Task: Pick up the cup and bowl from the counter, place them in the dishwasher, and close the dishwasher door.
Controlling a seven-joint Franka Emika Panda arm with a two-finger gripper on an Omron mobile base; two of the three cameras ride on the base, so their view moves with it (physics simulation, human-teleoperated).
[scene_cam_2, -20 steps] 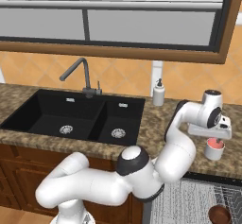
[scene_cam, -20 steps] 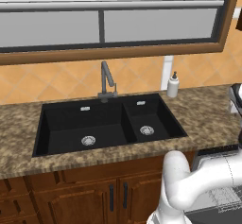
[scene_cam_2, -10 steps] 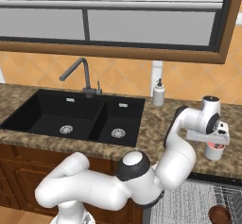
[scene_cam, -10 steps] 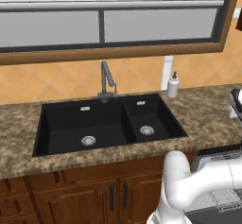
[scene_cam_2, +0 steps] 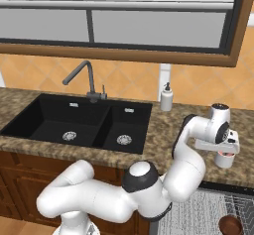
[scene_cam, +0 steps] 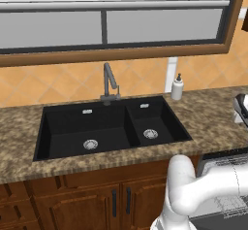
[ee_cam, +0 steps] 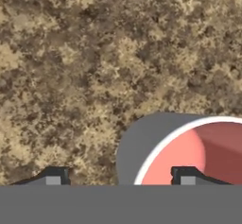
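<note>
Cup cut off behind pincer tips.

Evenly and softly lit throughout, with no single light source apparent. Rendered, flat shading; no harsh glare, only mild sheen on the white arm. Soft grey shading on the cup's outer wall in the hand view. Granite texture coarse and slightly blurred up close. No edge distortion noticeable.
</note>
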